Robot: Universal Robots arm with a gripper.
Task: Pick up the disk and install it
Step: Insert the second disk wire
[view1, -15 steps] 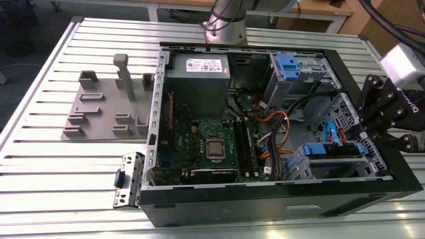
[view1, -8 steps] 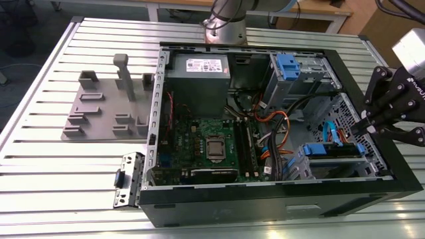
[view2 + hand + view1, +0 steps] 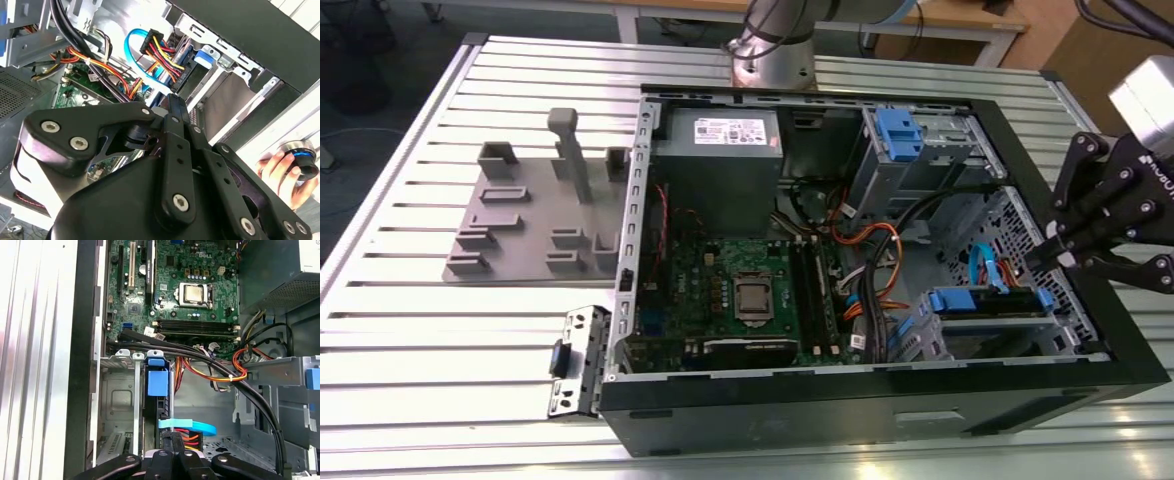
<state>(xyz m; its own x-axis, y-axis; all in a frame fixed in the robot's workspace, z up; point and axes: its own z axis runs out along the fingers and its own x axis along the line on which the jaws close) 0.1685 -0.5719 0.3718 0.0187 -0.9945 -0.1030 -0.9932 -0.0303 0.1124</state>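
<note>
The disk (image 3: 983, 303) sits on edge in the drive cage at the case's front corner, on the exterior view's right, framed by its blue carrier. In the first wrist view the disk's blue carrier tab (image 3: 158, 384) stands up between the cage's metal rails. A blue data cable (image 3: 189, 426) and a multicoloured power plug (image 3: 161, 50) reach its end. My gripper (image 3: 1058, 258) hovers just above and outside the case wall beside that cage. Its fingers (image 3: 175, 107) are shut together with nothing between them and point down toward the disk (image 3: 192, 75).
A big grey power-supply box (image 3: 716, 160) and the green motherboard (image 3: 736, 300) lie in the case. Black cable bundles (image 3: 225, 372) cross near the cage. A grey fixture plate (image 3: 534, 225) lies on the slatted table. A person's hand (image 3: 277, 172) holds a round knob beyond the case.
</note>
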